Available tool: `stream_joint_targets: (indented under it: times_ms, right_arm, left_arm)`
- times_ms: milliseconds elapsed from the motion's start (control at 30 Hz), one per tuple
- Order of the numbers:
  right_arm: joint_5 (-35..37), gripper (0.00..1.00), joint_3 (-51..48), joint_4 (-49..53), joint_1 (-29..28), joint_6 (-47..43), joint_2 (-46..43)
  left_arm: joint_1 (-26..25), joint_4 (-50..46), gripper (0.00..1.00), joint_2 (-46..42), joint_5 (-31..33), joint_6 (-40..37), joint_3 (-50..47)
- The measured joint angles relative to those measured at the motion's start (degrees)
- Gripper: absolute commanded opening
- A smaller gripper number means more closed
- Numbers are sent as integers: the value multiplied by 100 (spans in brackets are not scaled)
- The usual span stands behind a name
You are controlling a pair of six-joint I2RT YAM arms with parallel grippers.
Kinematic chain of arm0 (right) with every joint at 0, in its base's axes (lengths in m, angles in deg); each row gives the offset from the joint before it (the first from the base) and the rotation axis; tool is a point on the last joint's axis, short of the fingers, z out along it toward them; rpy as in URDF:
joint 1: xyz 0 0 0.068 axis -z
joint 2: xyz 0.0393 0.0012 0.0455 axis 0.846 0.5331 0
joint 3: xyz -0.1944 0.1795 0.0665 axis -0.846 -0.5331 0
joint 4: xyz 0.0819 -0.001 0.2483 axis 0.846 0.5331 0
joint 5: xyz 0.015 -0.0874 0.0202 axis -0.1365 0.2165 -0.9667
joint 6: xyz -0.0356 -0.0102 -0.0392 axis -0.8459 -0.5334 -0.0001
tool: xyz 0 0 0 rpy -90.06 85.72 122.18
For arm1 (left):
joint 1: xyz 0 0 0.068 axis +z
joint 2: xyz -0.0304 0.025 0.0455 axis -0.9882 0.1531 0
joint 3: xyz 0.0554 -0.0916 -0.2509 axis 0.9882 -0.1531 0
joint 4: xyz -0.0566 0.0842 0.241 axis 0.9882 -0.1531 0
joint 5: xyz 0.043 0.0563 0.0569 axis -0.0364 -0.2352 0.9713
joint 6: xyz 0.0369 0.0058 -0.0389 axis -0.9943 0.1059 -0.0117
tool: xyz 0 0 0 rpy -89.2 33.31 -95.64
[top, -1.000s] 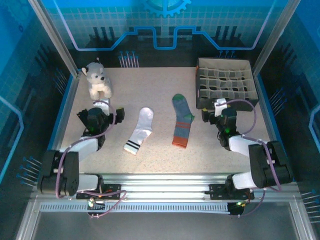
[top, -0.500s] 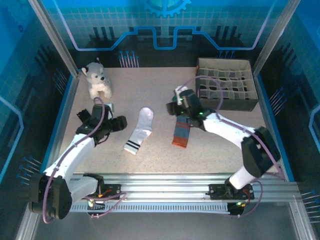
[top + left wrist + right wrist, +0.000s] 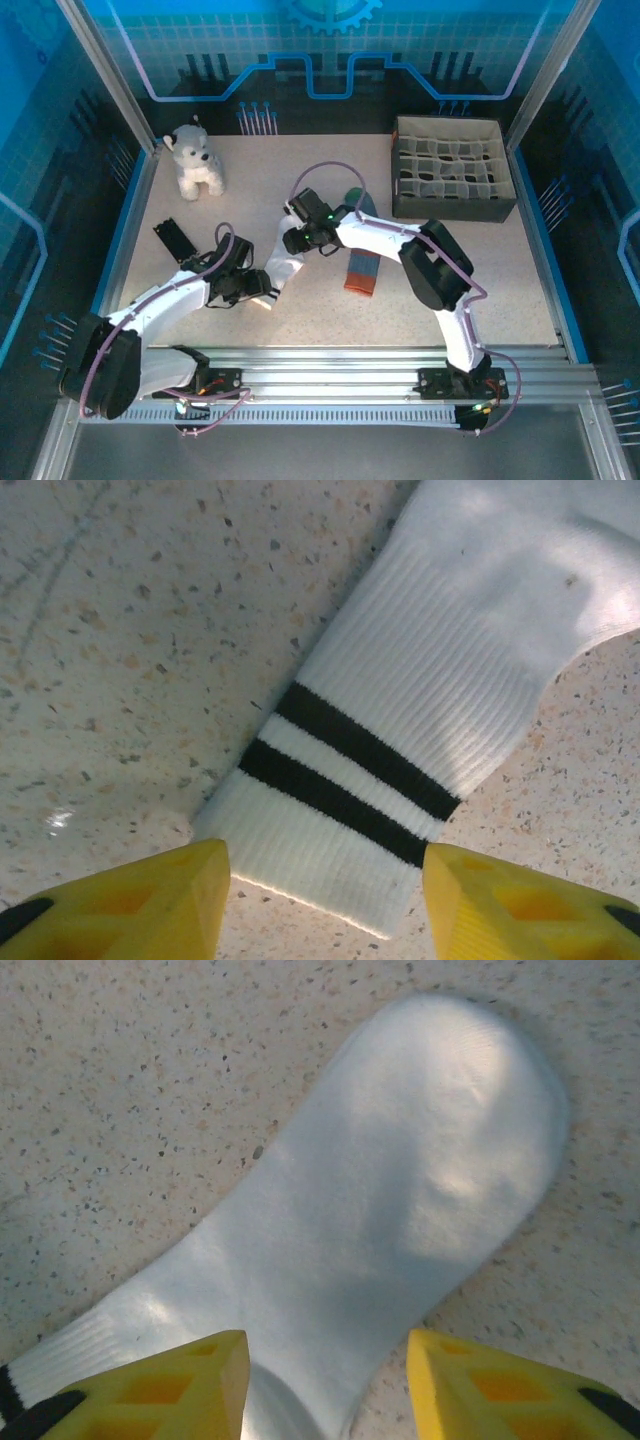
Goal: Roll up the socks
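While the white sock [image 3: 430, 680] lies mid-table, the left gripper [image 3: 325, 865] straddles its striped near cuff, jaws spread. The right gripper [image 3: 328, 1370] stands spread over its far toe, with the teal sock [image 3: 363, 268] just right.

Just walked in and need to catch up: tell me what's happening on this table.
Two robot arms are working on the white sock, which lies flat on the table. The left gripper is poised over its striped cuff end and the right gripper over its toe end. Both have their jaws open on either side of the fabric, with nothing gripped yet. The green sock lies beside it.
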Motion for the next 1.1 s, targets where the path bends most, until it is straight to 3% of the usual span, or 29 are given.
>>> stream_joint_targets:
  times_ms: [433, 900, 1100]
  right_arm:
    - [-72, 43, 1390, 721, 225, -455, 1099]
    - [28, 44, 2704, 1342, 745, -968, 1810]
    - [-11, 44, 2929, 1530, 911, -1161, 1749]
  left_arm:
    - [-732, 575, 47, 717, -83, 422, 68]
    - [-1340, 1014, 45, 2306, -92, 588, 1425]
    - [-1458, 1021, 49, 2555, -160, 505, 1810]
